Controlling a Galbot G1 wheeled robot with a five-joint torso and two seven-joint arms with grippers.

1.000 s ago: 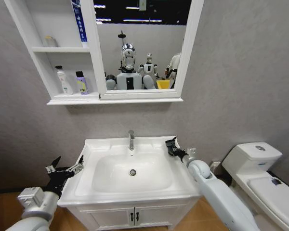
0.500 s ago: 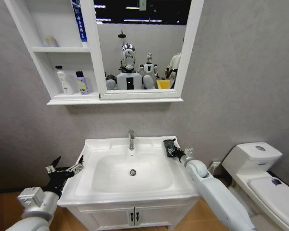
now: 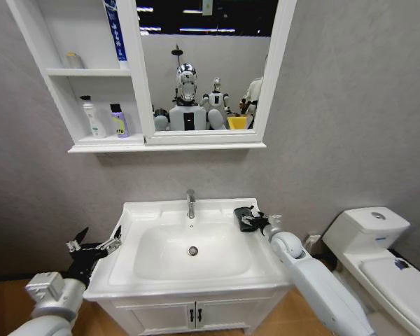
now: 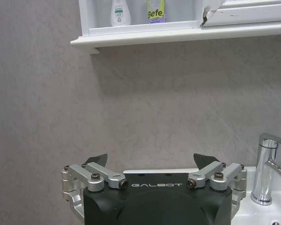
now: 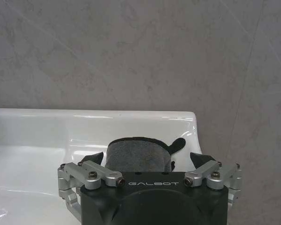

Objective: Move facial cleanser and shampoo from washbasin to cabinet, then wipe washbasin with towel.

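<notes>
The dark grey towel (image 3: 242, 217) lies on the back right rim of the white washbasin (image 3: 189, 281), at the bowl's edge. My right gripper (image 3: 251, 222) is over it, open, with the towel (image 5: 138, 154) between its spread fingers. My left gripper (image 3: 94, 245) hangs open beside the basin's left edge, with nothing in it (image 4: 151, 161). Two bottles, one white (image 3: 90, 116) and one purple and yellow (image 3: 118, 120), stand on the lowest shelf of the wall cabinet (image 3: 98, 147). I cannot tell which is the facial cleanser and which the shampoo.
A chrome faucet (image 3: 190, 203) rises at the basin's back, and the drain (image 3: 193, 250) sits mid-bowl. A white toilet (image 3: 378, 245) stands to the right. The vanity doors (image 3: 196, 315) are below. A blue tube (image 3: 115, 31) and a small jar (image 3: 73, 60) sit on the upper shelves.
My right gripper has slid a little left along the back right rim toward the bowl, with the towel moving along under it. The left arm has stayed still.
</notes>
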